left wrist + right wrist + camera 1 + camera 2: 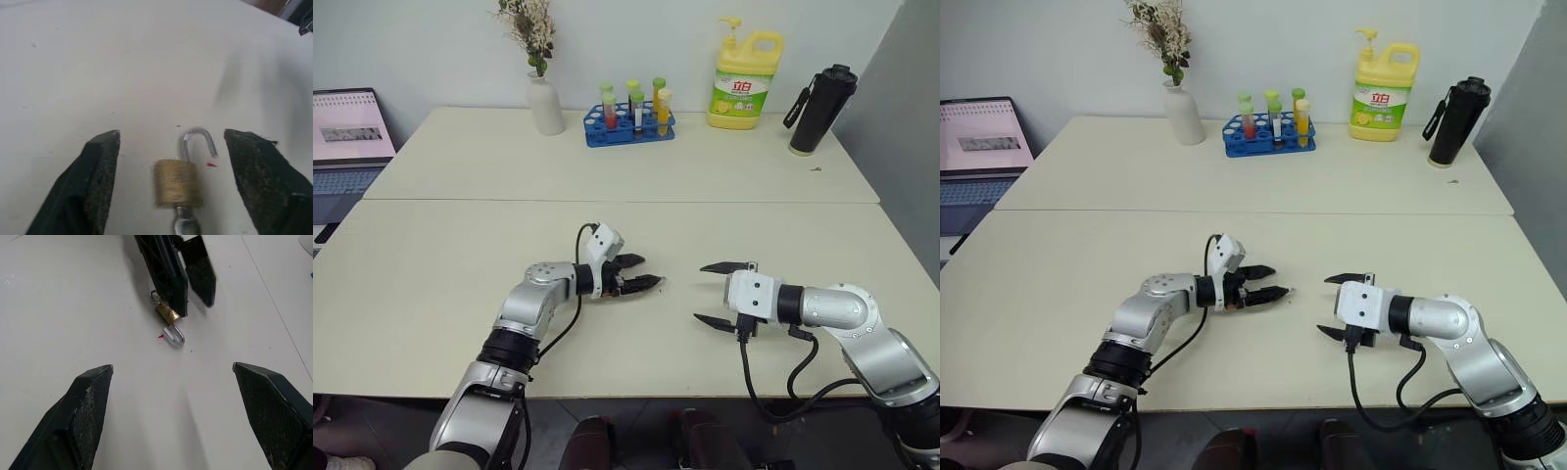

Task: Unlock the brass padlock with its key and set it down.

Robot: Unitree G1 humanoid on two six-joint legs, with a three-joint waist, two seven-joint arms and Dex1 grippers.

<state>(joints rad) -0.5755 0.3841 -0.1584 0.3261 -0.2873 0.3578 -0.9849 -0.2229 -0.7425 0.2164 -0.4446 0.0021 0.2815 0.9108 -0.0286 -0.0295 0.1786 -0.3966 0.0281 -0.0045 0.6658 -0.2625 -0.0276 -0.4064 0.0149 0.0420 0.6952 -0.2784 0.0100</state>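
On the cream table (431, 255) lies the brass padlock (179, 182), shackle sprung open, the key (186, 226) in its base — between the left gripper (171, 161)'s spread fingers. Right gripper (173, 406) hangs near, also spread. Best to lift the left arm straight away — no nudging.

Both arms showing silver-grey metallic shells, rounded at joints, with black rings banding segments. Left arm (533, 304) carrying white boxy wrist block, black cable looping from block back along forearm. Right arm (847, 313) ending in white square wrist housing, black cables hanging beneath in loose loops. Left gripper (641, 274) and right gripper (715, 292) each bearing two black fingers (83, 416), wedge-shaped, tapering to pointed tips, inner faces looking rough and grainy.
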